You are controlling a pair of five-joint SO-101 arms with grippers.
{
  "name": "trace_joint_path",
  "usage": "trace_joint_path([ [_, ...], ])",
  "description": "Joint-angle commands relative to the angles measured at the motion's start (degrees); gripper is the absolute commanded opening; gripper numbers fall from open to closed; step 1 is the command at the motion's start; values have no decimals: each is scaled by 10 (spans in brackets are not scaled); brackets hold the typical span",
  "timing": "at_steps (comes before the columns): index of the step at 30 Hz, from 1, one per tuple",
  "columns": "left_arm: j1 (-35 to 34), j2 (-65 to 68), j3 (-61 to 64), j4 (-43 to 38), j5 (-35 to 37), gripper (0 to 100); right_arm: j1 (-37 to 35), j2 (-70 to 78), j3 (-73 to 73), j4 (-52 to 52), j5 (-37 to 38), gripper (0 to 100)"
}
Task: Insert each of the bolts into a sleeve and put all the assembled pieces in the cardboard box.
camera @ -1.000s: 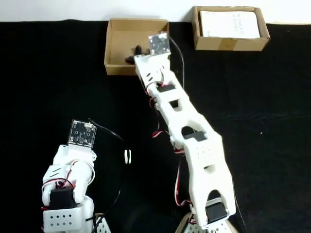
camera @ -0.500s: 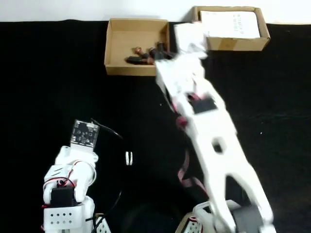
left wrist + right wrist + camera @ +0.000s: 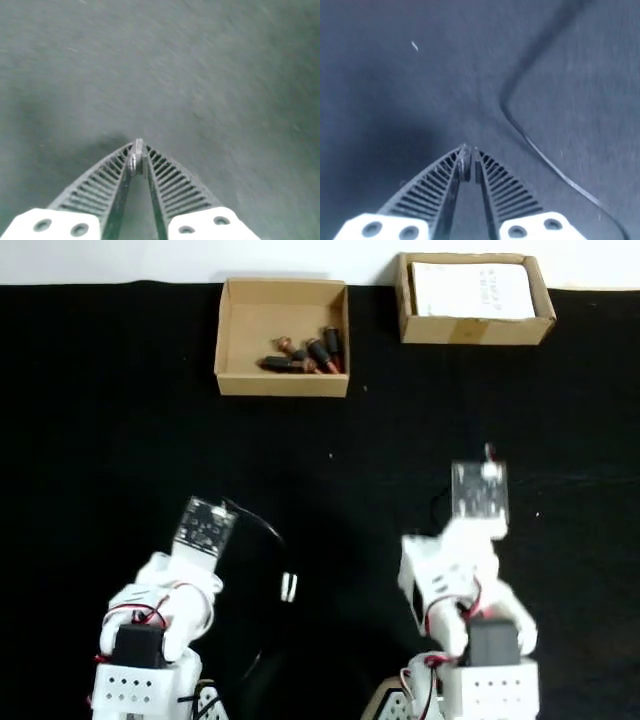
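Left gripper (image 3: 138,161): jaws pinched together at the tips, nothing between them, over bare black cloth (image 3: 200,75)

Right gripper (image 3: 468,164): same, closed up and carrying nothing, with a thin black cable (image 3: 530,142) lying on the cloth just ahead of it

High view: left arm (image 3: 160,605) is folded at lower left and right arm (image 3: 465,590) at lower right, both well apart from the cardboard box (image 3: 232,340) at upper centre-left. The assembled pieces (image 3: 305,352) lie in a loose heap in the box's right half

Looks to me like the parking step, task about finished. To do it well, leave the jaws closed, settle the arms low and slow, and watch that the right one doesn't snag that cable. Count the pieces before you call it; they overlap and I can't count them from here. The small white object (image 3: 288,587) between the arms: can't tell what it is, so check it
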Motion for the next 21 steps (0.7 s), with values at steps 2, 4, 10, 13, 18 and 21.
trace_joint_path([
  [2, 13, 0, 12, 8, -1, 9, 61, -153, 127, 2, -3, 15],
  [4, 13, 0, 12, 8, -1, 9, 93, -191, 144, 6, -3, 15],
  [10, 12, 0, 12, 13, -1, 9, 114, -175, 196, 23, -4, 15],
  [13, 12, 0, 12, 24, -1, 9, 111, -182, 217, 25, -3, 15],
  [18, 12, 0, 12, 29, -2, 9, 111, -182, 275, 23, -4, 15],
  [21, 12, 0, 12, 29, -2, 9, 111, -182, 280, 23, -4, 15],
])
